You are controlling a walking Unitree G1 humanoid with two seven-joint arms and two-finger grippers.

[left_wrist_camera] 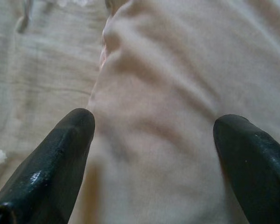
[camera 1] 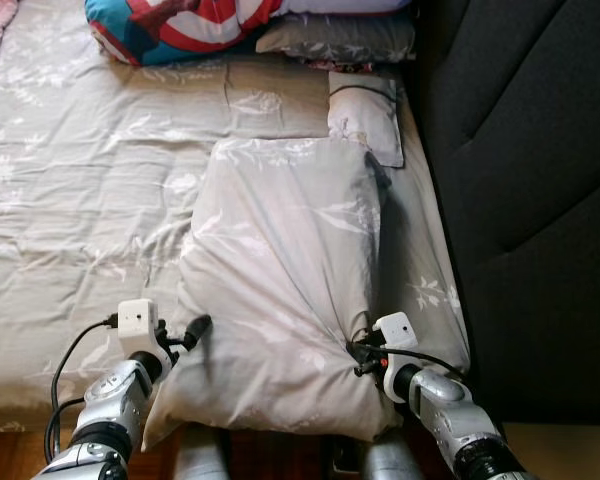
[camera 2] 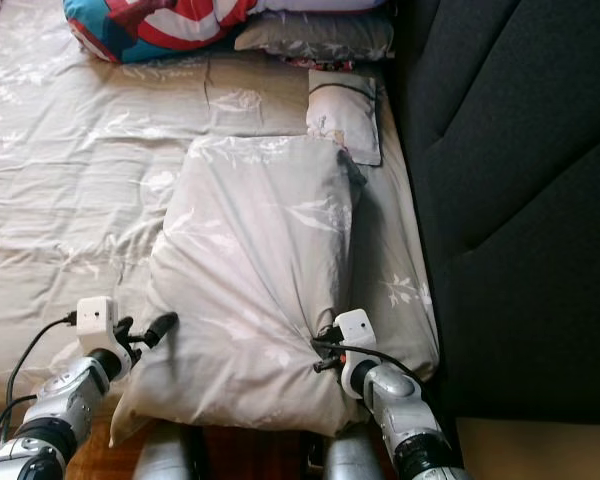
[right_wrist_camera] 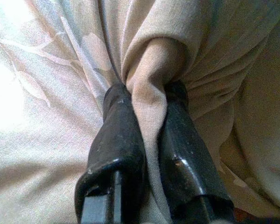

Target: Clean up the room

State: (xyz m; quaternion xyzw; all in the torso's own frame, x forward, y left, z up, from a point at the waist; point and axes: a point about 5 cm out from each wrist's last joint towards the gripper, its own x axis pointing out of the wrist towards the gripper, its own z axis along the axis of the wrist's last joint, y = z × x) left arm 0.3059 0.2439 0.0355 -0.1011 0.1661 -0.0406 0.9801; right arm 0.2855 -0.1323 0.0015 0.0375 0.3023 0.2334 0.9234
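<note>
Pillow (camera 1: 280, 280), grey with a pale leaf print, lies lengthwise on the bed (camera 1: 80, 200) at its near edge, close to the dark upholstered headboard (camera 1: 520, 180). Right claw (right_wrist_camera: 147, 93) is clamped on a bunched fold at the pillow's near right corner; left claw (left_wrist_camera: 154, 126) stands with fingers apart at its near left edge, gripping nothing. Farther off lie a small grey cushion (camera 1: 365, 115), then a red, white and blue pillow (camera 1: 180, 25).

A large pillow (camera 1: 280, 280) lies on the bed (camera 1: 70, 200), a small pillow (camera 1: 365, 115) apparently touching behind it.
</note>
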